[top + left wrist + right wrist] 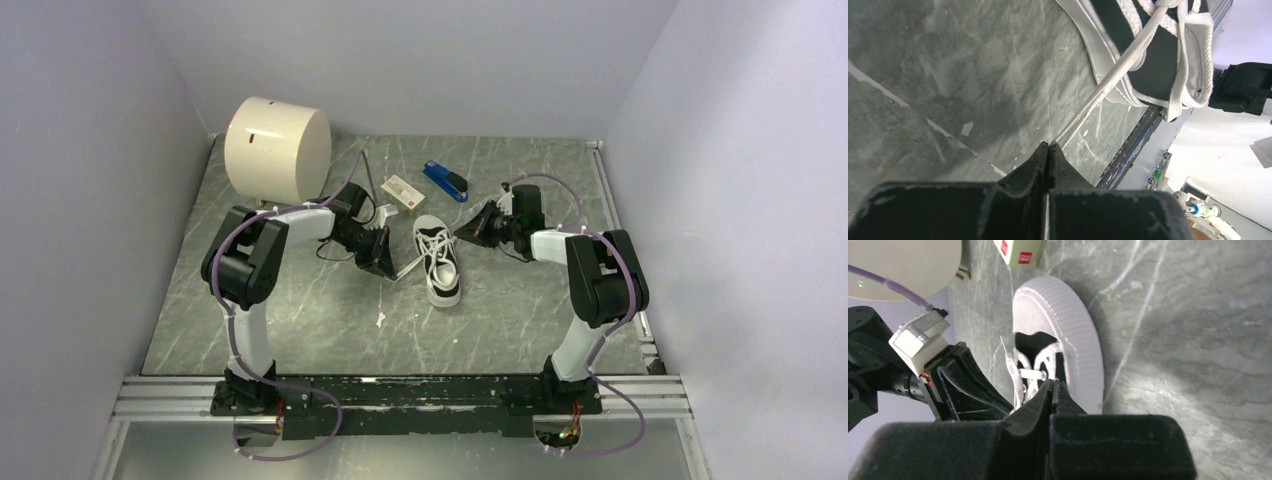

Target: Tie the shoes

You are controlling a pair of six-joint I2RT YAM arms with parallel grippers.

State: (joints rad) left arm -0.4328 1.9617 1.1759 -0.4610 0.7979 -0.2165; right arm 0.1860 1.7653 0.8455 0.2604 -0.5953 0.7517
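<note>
Left wrist — lace seemingly between fingertips

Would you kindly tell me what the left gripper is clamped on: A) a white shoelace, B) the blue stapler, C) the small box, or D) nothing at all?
A: the left gripper is shut on a white lace that runs taut up to the sneaker.

sneaker cropped at top, lace end hidden in left gripper
</note>
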